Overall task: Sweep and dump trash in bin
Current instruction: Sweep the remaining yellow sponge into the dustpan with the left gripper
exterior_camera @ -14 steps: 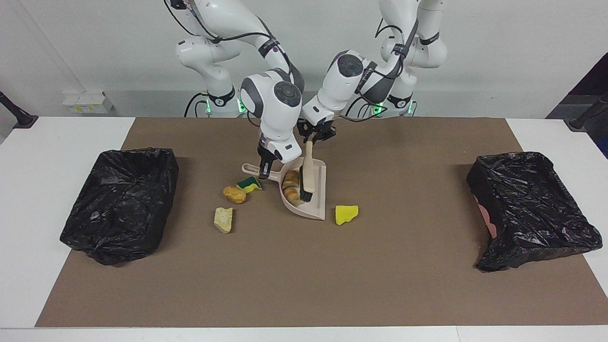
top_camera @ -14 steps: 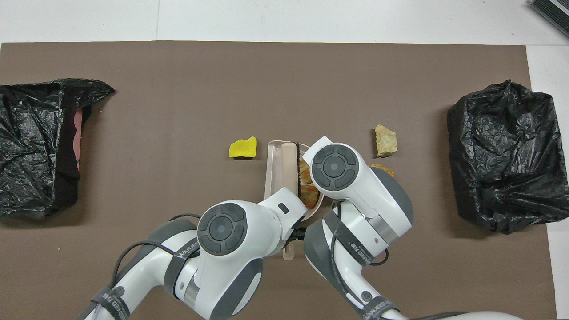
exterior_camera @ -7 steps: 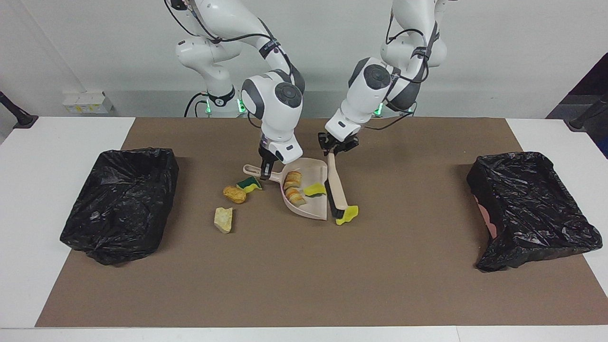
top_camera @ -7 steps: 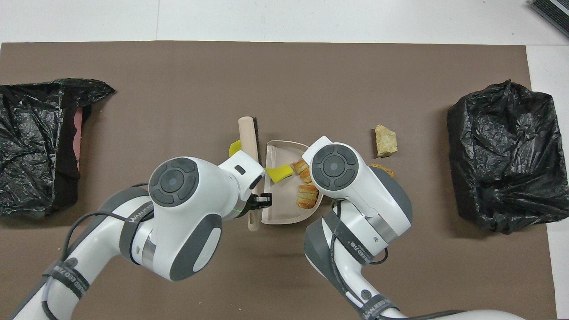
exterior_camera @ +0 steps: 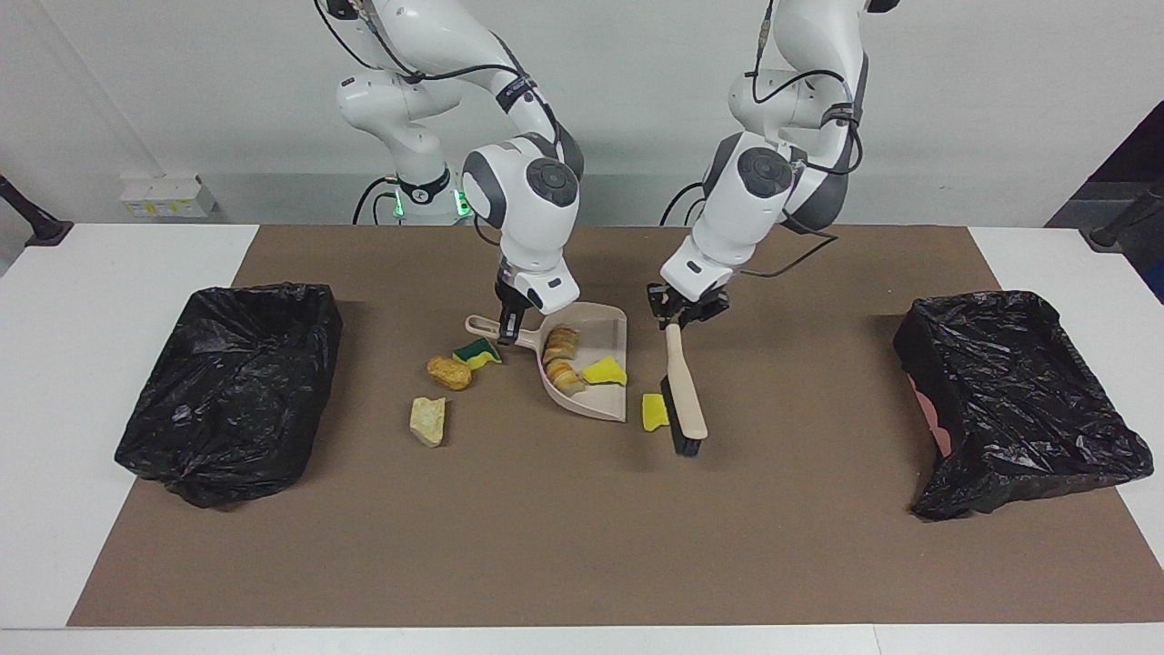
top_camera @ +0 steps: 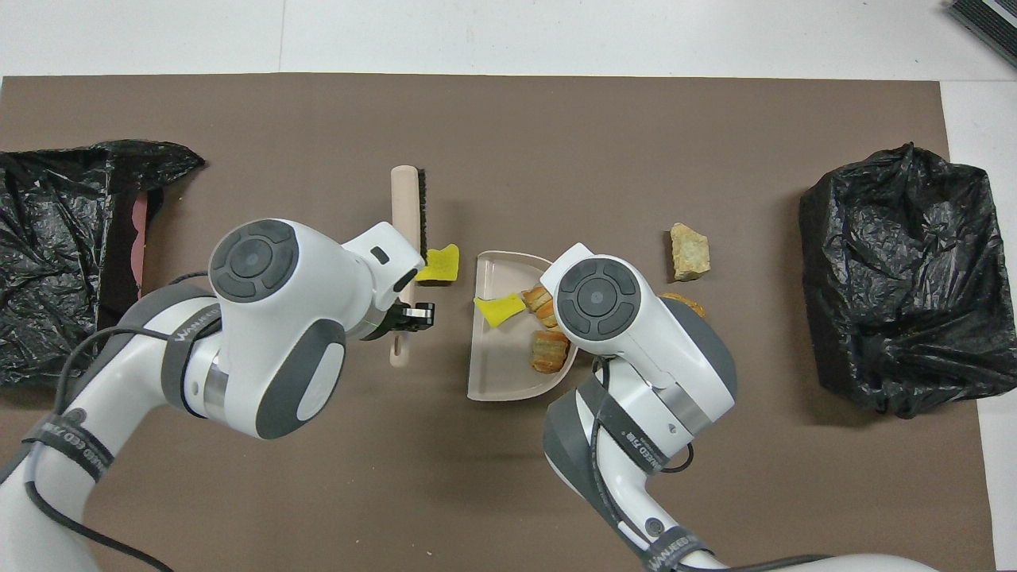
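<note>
"WANJEED" on arm strap (top_camera: 197, 327)

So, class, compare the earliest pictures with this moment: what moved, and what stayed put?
The left gripper carried the brush out of the dustpan toward its own end, uncovering a yellow piece; it now stands beside the loose yellow sponge. The right gripper kept the dustpan handle; other scraps stayed.

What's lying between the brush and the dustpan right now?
One yellow sponge piece sits on the mat between the brush and the dustpan, right against the bristles. Both views show it.
</note>
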Controlling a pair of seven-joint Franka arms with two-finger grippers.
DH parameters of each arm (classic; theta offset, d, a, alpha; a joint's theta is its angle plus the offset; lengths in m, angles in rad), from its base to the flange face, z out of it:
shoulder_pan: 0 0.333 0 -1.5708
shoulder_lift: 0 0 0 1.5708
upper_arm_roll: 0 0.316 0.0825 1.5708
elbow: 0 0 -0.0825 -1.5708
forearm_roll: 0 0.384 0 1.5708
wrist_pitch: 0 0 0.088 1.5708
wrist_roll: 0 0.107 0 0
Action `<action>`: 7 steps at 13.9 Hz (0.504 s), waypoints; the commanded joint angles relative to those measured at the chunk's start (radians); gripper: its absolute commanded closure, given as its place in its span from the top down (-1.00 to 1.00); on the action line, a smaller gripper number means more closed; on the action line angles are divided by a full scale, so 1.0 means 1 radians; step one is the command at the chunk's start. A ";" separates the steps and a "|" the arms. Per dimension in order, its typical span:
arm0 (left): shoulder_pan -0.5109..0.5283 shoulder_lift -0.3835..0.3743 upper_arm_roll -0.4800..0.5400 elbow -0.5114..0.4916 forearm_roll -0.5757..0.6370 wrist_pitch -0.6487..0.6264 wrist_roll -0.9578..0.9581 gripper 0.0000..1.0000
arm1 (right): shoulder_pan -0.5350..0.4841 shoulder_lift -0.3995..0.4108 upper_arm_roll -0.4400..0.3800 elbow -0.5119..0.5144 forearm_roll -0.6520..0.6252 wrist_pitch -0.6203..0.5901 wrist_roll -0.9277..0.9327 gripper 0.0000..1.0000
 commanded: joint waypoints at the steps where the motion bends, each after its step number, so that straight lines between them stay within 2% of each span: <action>1: 0.007 0.066 0.034 0.038 0.115 -0.036 0.127 -1.00 | -0.007 0.006 0.008 -0.008 -0.015 0.028 0.024 -1.00; 4: 0.023 0.071 0.077 0.040 0.165 -0.114 0.310 -1.00 | -0.007 0.006 0.008 -0.008 -0.027 0.021 0.024 -1.00; 7: 0.012 0.079 0.082 0.032 0.165 -0.148 0.324 -1.00 | -0.007 0.005 0.008 -0.008 -0.027 0.019 0.024 -1.00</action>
